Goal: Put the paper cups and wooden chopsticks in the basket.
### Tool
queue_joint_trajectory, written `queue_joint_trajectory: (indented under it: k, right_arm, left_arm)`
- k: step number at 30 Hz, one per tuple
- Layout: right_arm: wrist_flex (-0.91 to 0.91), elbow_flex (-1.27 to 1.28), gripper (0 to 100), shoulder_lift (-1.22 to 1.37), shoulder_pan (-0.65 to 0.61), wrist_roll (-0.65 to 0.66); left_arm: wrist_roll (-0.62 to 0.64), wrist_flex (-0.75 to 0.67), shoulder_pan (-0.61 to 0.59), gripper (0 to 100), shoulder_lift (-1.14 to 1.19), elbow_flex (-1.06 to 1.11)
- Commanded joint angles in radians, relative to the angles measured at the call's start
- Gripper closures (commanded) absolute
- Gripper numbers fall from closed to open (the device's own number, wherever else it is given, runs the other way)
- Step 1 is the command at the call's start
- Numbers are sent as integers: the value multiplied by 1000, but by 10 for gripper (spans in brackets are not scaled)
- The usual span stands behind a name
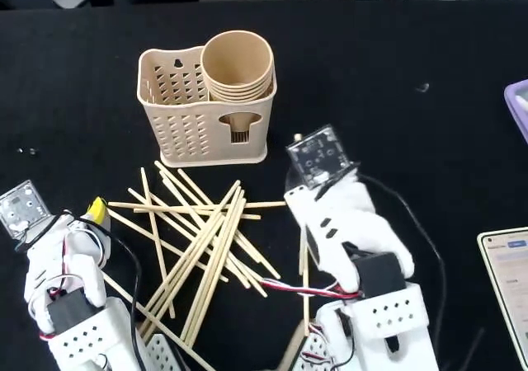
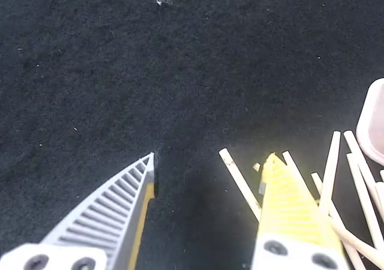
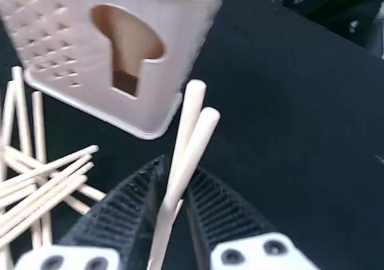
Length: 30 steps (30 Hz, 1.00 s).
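A robotics lab bench: black-draped table (image 1: 429, 41), exposed circuit board (image 1: 320, 157).

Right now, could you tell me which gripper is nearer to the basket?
Right. The right gripper, holding chopsticks, is close to the basket; the left gripper is farther off, over bare cloth.

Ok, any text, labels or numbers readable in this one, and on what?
No text can be read.
Phone screen: lines of text, too small to read.
Circuit board on each arm: markings too small to read.
Basket, cups, chopsticks: no print seen.
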Motion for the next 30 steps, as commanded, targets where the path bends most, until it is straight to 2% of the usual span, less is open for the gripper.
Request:
queue_joint_trajectory:
  k: [1, 10, 13, 17, 20, 30]
  right_arm:
    - [-6, 47, 988, -19, 23, 14]
    - [-118, 272, 987, -28, 18, 12]
    - [-109, 275, 981, -28, 23, 12]
    - [-107, 280, 919, -21, 20, 9]
    - [-97, 280, 992, -21, 23, 11]
    - [-80, 188, 988, -28, 25, 12]
  left_arm:
    - [0, -2, 7, 716, -6, -10]
    - [0, -2, 4, 716, -6, -10]
    - [0, -2, 4, 716, -6, -10]
    - [0, -2, 2, 716, -6, -10]
    - [0, -2, 2, 716, -6, -10]
    - [0, -2, 2, 716, -6, -10]
